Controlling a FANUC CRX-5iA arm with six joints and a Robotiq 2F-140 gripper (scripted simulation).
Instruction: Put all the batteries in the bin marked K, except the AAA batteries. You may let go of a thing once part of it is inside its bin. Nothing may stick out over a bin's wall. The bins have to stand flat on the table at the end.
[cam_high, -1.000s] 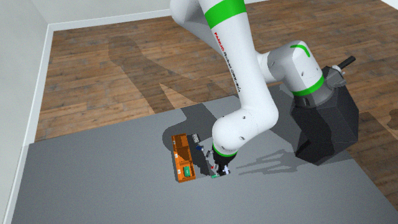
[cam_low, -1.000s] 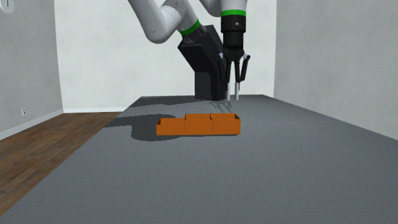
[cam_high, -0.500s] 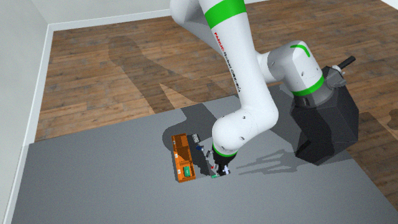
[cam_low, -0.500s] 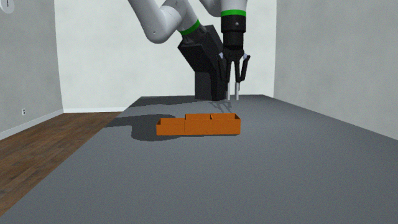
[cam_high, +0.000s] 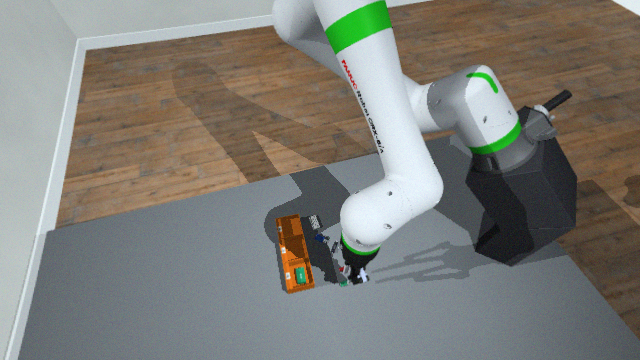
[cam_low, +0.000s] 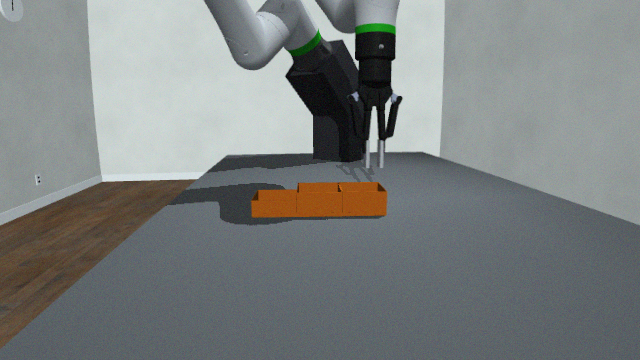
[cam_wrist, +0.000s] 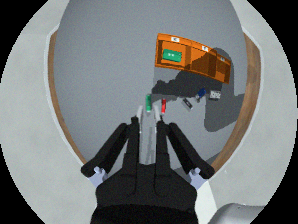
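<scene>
A row of three joined orange bins (cam_high: 289, 235) (cam_low: 320, 206) (cam_wrist: 214, 70) stands flat on the grey table; I cannot read their marks. A green item (cam_high: 300, 275) (cam_wrist: 173, 58) lies in the end bin. Small batteries lie on the table beside the bins: a green one (cam_high: 344, 284) (cam_wrist: 148, 102), a red one (cam_high: 342, 270) (cam_wrist: 164, 104), a blue one (cam_high: 320, 238) (cam_wrist: 201, 92) and a grey one (cam_high: 334, 246) (cam_wrist: 188, 103). My gripper (cam_high: 359, 280) (cam_low: 374, 162) (cam_wrist: 148, 111) points straight down above the green and red batteries, its fingers a narrow gap apart with nothing between them.
A pale ribbed block (cam_high: 314, 221) (cam_wrist: 216, 95) lies on the table near the far end of the bins. The robot's black base (cam_high: 520, 200) stands at the table's right rear. The arm's shadow falls mostly between the bins and the batteries.
</scene>
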